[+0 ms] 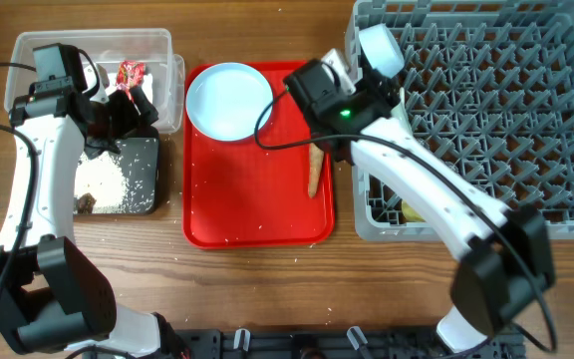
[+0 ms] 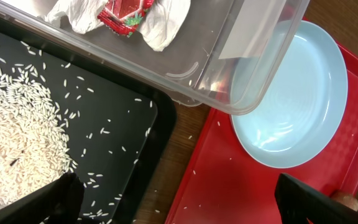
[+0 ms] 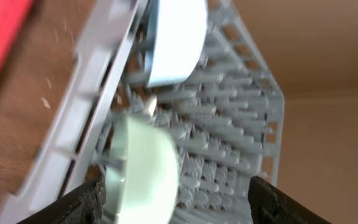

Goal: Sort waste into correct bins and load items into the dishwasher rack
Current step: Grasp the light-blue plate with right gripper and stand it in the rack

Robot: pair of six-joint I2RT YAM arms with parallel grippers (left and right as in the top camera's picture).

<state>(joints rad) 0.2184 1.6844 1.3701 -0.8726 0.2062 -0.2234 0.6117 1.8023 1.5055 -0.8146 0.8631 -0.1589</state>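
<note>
Handling the plate (image 1: 229, 100) calls for an edge grip. It looks rigid, light and glossy, so its face is judged slippery. Take hold at the raised rim, one finger over and one under. The plate lies flat at 11 o'clock on the red tray (image 1: 257, 214), just beside the clear tub (image 1: 172, 75); approach from the plate's 3 o'clock side, away from the tub wall.

The brown stick (image 1: 315, 172) lies at 3 o'clock on the same tray, its length running 12 to 6. It is judged light and possibly crumbly. Pinch it gently at mid-length, across the narrow width.

The left tool (image 2: 182, 202) is spread wide with nothing between its fingers. It hangs over the edge of the black tray (image 2: 123, 124), by the clear tub. The right tool (image 3: 179, 199) is also spread and empty, at the 9 o'clock edge of the rack (image 1: 486, 120). Two bowls (image 3: 173, 37) stand on edge among the pegs there; this view is blurred.

The wrapper (image 2: 124, 12), in the clear tub with the white paper (image 2: 166, 25), is red with white print. No word on it can be read. No brand or readable label shows elsewhere.
</note>
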